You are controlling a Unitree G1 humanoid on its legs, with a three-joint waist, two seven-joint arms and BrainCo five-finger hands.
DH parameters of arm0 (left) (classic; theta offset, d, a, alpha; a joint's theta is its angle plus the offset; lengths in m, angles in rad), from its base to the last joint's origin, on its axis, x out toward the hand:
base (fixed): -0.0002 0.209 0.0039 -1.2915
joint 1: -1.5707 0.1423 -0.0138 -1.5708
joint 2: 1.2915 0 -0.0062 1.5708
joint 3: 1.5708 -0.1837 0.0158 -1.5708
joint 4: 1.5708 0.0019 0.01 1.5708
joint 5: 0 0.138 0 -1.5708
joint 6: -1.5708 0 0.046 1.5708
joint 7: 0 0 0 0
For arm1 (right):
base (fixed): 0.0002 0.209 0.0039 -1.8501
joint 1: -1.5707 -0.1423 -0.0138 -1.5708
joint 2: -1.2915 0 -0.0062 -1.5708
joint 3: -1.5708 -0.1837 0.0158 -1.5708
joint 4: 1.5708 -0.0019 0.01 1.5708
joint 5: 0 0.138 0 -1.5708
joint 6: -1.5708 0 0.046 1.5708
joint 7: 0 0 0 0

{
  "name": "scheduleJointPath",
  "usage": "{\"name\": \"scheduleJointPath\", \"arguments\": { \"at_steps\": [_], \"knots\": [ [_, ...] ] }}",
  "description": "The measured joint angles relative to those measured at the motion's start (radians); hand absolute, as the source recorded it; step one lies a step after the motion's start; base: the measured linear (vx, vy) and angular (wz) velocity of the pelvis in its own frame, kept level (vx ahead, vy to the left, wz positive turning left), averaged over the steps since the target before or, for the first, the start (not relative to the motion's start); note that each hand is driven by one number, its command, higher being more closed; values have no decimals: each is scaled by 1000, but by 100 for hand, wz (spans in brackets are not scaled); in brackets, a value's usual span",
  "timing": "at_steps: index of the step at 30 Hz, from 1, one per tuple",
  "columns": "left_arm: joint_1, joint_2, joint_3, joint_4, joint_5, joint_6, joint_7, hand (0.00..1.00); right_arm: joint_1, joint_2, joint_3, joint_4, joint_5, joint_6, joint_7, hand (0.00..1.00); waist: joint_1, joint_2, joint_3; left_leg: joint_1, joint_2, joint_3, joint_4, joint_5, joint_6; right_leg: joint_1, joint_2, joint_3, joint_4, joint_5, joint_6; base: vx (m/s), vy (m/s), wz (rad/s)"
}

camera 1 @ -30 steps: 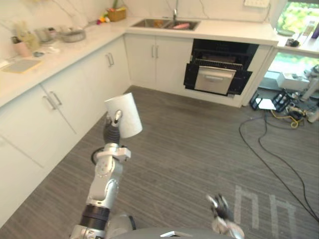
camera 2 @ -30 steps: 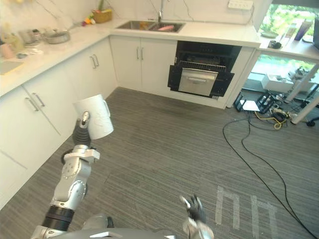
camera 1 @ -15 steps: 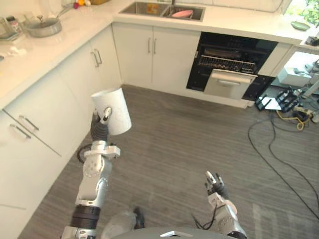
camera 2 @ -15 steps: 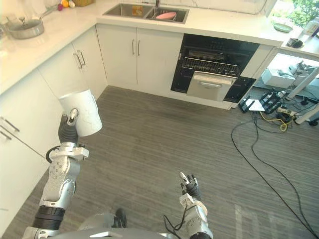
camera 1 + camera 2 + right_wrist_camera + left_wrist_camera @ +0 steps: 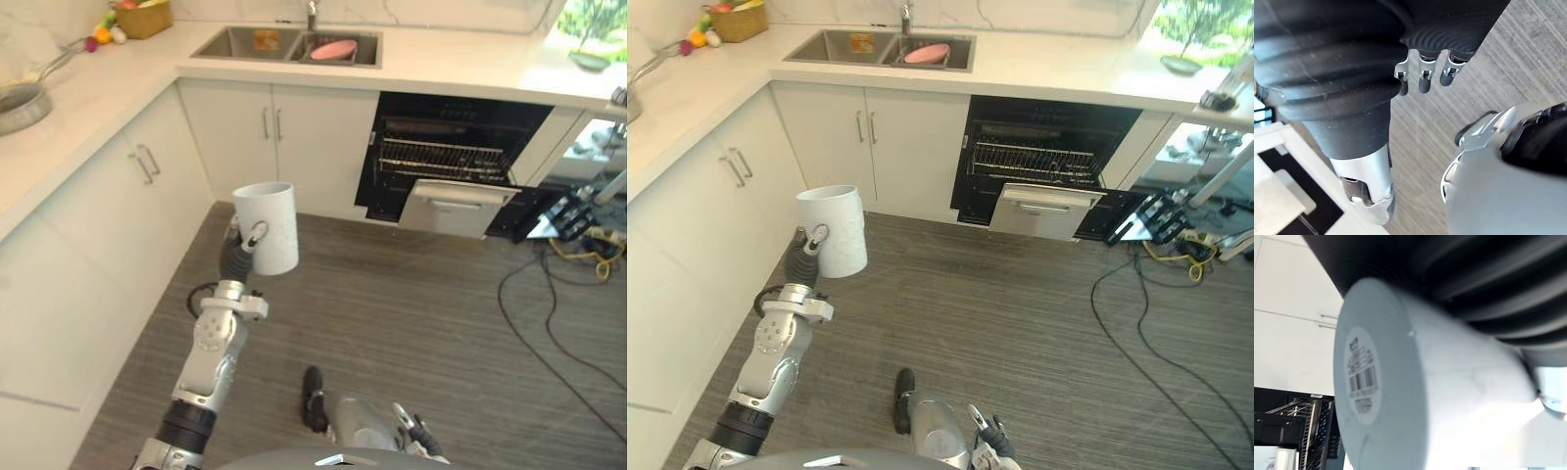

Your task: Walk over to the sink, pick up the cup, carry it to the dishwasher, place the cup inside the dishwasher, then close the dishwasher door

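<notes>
White cup (image 5: 266, 227); grey striped floor (image 5: 421, 313); black dishwasher (image 5: 443, 129).

Silver-grey arm (image 5: 211, 343), dk ribbed cover (image 5: 233, 262), L hand (image 5: 254, 236)

The white L-shaped counter (image 5: 441, 65) holds a double sink (image 5: 238, 42), with a pink bowl (image 5: 333, 48) in its right basin. A basket (image 5: 145, 17) stands in the far corner, a pan (image 5: 15, 106) at the left, and a green dish (image 5: 591, 61) at the right end. Cables (image 5: 1190, 269) trail over the grey floor (image 5: 411, 323).

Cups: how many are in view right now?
1. The white cup is gripped in the left hand, raised over the floor in front of the cabinets. Others could be hidden down in the sink basins.
</notes>
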State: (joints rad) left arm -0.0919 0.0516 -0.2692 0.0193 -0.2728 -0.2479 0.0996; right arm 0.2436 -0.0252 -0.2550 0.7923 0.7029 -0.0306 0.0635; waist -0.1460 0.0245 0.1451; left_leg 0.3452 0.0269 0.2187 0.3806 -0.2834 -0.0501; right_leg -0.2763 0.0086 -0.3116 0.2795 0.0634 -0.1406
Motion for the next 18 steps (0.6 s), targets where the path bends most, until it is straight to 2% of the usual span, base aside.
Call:
{"name": "scheduleJointPath", "arguments": {
  "at_steps": [1, 2, 3, 5, 6, 7, 8, 9, 10, 11, 12, 14, 15, 16, 17, 18],
  "knots": [
    [-5, -19, -13, -1, 0, -1, 0, 100, 16, 6, -2, -11, 2, -20, 0, 0, 2, 3, 2, -52, 44, -4, 194, 88, -90, 57, 19, 3, 1, -44, 0, 557, -203, -19],
    [-8, -46, -16, -6, 0, -6, -2, 100, 44, 7, 1, -44, 10, -38, 2, 0, 4, 8, 3, -127, 91, -35, 411, 242, -175, 121, 41, 17, -1, -87, 1, 661, -227, -23],
    [-8, -68, -14, -11, 0, -13, -1, 100, 56, 7, 7, -65, 19, -52, 6, 0, 12, 10, 2, -207, 127, -45, 597, 294, -188, 164, 55, 26, -4, -114, 2, 510, -153, -27],
    [-3, -79, -2, -30, 1, -15, 3, 100, 63, 2, 23, -94, 17, -90, 25, 0, 26, 9, 5, -358, 194, -35, 860, 291, -147, 246, 83, 65, -30, -157, -5, 452, -130, -55],
    [11, -74, 17, -53, 2, -18, 4, 100, 50, -2, 40, -114, 16, -121, 27, 0, 47, 4, 7, -439, 233, -9, 888, 245, -70, 297, 95, 105, -60, -169, -1, 416, -111, -91],
    [18, -72, 34, -66, 1, -21, 8, 100, 39, -7, 47, -117, 16, -142, 33, 0, 63, 6, 6, -482, 261, 28, 834, 201, -23, 333, 99, 138, -90, -172, 4, 450, -101, -110],
    [30, -71, 45, -87, 1, -27, 15, 100, 19, -18, 52, -121, 16, -151, 40, 0, 76, 9, 3, -509, 284, 67, 731, 163, -8, 360, 99, 165, -115, -177, 12, 254, -31, -110],
    [44, -60, 54, -110, 0, -48, 21, 100, -15, -28, 62, -133, 16, -165, 44, 0, 86, 8, 1, -531, 277, 97, 488, 135, -14, 381, 95, 195, -142, -175, 26, 307, -5, -101],
    [55, -54, 55, -122, 0, -63, 23, 100, -45, -34, 73, -143, 18, -180, 43, 0, 87, 5, -3, -526, 242, 78, 222, 143, -25, 386, 88, 218, -158, -173, 31, 331, 37, -90],
    [65, -51, 53, -128, 3, -76, 23, 100, -78, -48, 94, -152, 19, -198, 42, 0, 87, 7, -6, -513, 209, 38, -53, 177, -46, 388, 86, 247, -166, -177, 36, 450, 81, -78],
    [72, -52, 50, -126, 13, -78, 23, 100, -119, -69, 115, -153, 23, -221, 35, 0, 86, 9, -6, -530, 186, -31, -238, 211, -84, 394, 86, 283, -163, -185, 47, 424, 98, -70],
    [78, -44, 54, -121, 28, -78, 29, 100, -160, -87, 131, -167, 41, -240, 28, 0, 89, 7, -6, -570, 179, -82, -261, 213, -90, 406, 78, 335, -159, -205, 59, 485, 172, -80],
    [76, -38, 64, -108, 29, -78, 36, 100, -170, -96, 129, -209, 53, -272, 22, 0, 85, 11, -6, -580, 169, -81, -262, 223, -99, 438, 65, 364, -159, -233, 82, 499, 218, -77],
    [73, -37, 65, -101, 28, -79, 41, 100, -168, -101, 124, -232, 59, -280, 22, 0, 80, 14, -7, -576, 160, -81, -262, 234, -96, 455, 57, 370, -156, -250, 95, 524, 276, -66],
    [64, -36, 67, -80, 25, -87, 43, 100, -164, -114, 107, -269, 60, -289, 22, 0, 75, 21, -11, -554, 135, -88, -261, 257, -82, 487, 40, 384, -135, -293, 118, 562, 338, -61],
    [57, -33, 71, -75, 21, -90, 47, 100, -164, -120, 78, -302, 59, -289, 20, 0, 77, 26, -22, -525, 93, -123, -253, 310, -51, 488, 10, 394, -61, -365, 142, 685, 438, -74]
  ]
}}
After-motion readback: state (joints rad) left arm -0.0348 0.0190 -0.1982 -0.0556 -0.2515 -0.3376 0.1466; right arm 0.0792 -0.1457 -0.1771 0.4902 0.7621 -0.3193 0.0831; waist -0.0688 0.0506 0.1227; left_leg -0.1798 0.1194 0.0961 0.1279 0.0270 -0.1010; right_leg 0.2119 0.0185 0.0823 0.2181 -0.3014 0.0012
